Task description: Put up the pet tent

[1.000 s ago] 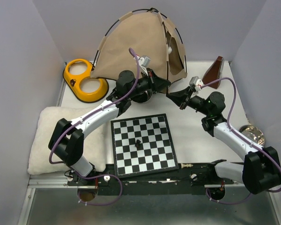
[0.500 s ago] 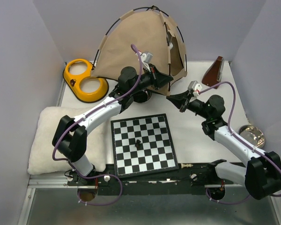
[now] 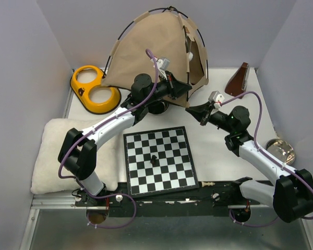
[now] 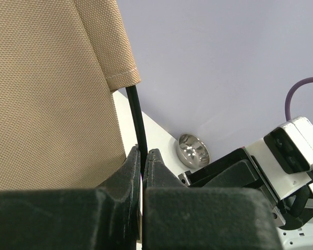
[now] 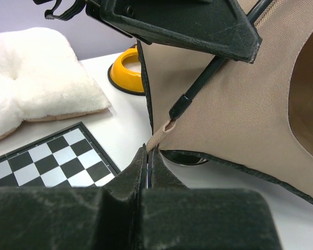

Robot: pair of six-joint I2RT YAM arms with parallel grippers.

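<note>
The tan pet tent (image 3: pixel 151 49) stands domed at the back of the table, its black poles crossing at the top and a white pom-pom (image 3: pixel 189 52) hanging in its opening. My left gripper (image 3: pixel 183 89) is shut on a thin black pole (image 4: pixel 136 120) at the tent's front lower corner, next to the tan fabric (image 4: pixel 47 88). My right gripper (image 3: pixel 189 108) is shut on the small tan corner loop (image 5: pixel 157 136), just below the pole's end (image 5: pixel 178 108). The two grippers sit close together at this corner.
A chessboard (image 3: pixel 159 160) with one dark piece lies in front. A fluffy white cushion (image 3: pixel 52 151) is at the left, a yellow double bowl (image 3: pixel 94 89) at the back left, a brown metronome (image 3: pixel 239 80) at the back right, a steel bowl (image 3: pixel 281 148) at the right.
The left gripper has barely moved. The tent's front has barely changed. The right gripper has shifted slightly.
</note>
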